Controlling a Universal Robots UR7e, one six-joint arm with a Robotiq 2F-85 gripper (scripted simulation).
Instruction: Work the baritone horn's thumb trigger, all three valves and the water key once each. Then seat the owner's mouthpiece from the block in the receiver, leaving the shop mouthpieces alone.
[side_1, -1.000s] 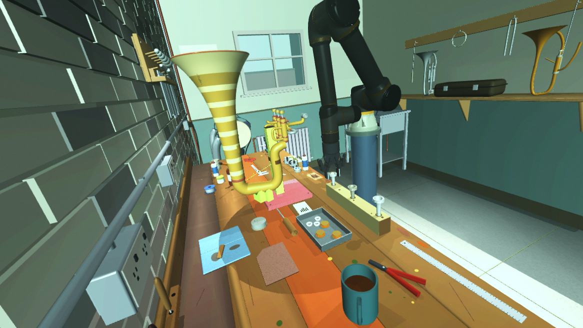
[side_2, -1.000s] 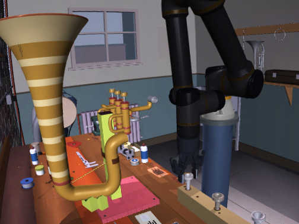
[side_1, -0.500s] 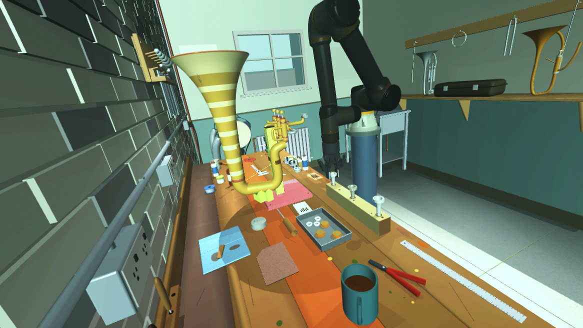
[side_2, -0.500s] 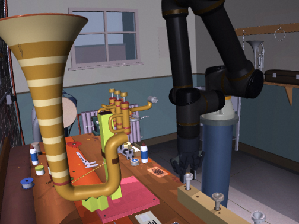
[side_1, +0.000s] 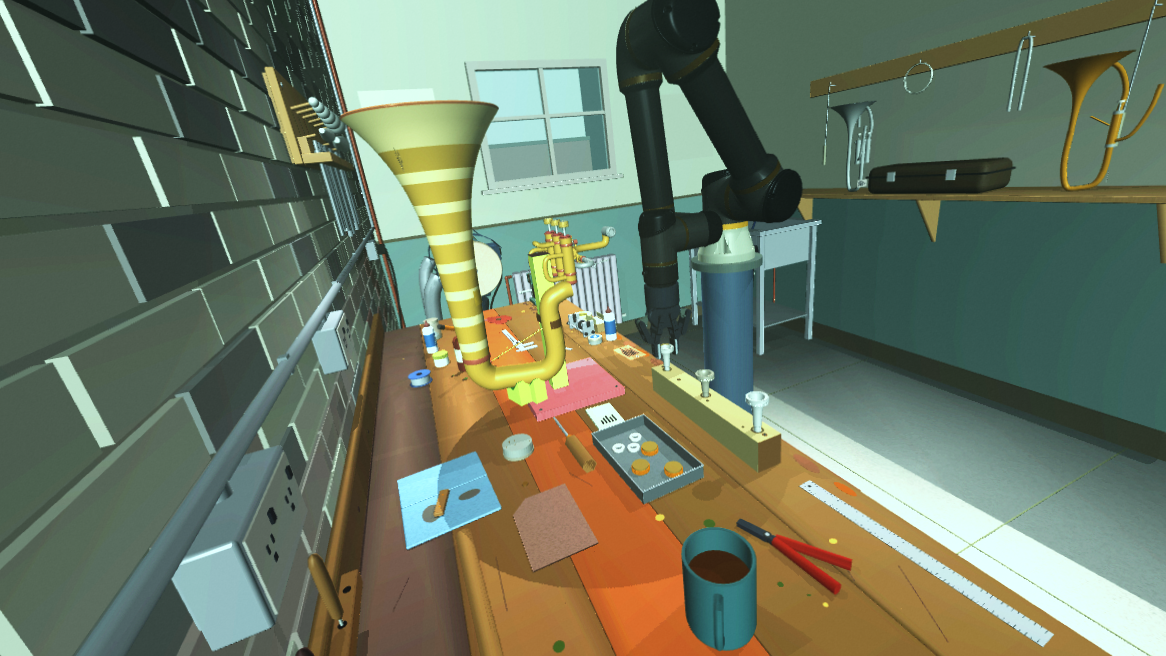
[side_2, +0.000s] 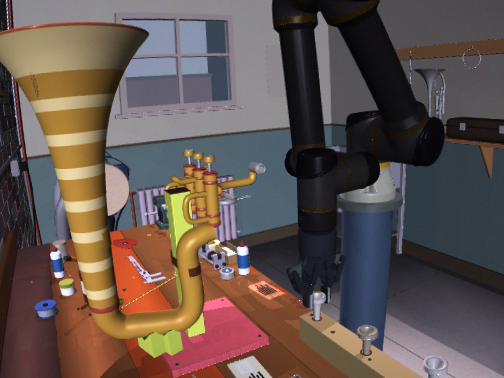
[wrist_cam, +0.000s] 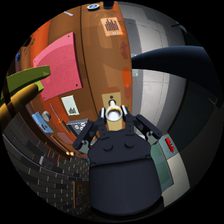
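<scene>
The near part of the wooden block (side_1: 716, 404) is hidden under my gripper (wrist_cam: 114, 113) in the wrist camera. The fingers are clamped on the cup of the far mouthpiece (side_2: 317, 300), which stands in the block's end hole. Two more silver mouthpieces (side_1: 704, 378) (side_1: 757, 401) stand in the block nearer the side camera. The baritone horn (side_1: 489, 269) stands upright in a green cradle on a pink mat, left of the block. Its three valves (side_2: 199, 172) and the empty receiver (side_2: 257, 168) sit at the top, facing the arm.
A window and a radiator (side_1: 602, 281) stand behind the bench. The blue robot pedestal (side_1: 728, 326) rises just beyond the block. A parts tray (side_1: 646, 455), screwdriver, red pliers (side_1: 795, 553), ruler and a teal mug (side_1: 719, 586) lie on the near bench. Bottles (side_2: 243, 257) stand behind the horn.
</scene>
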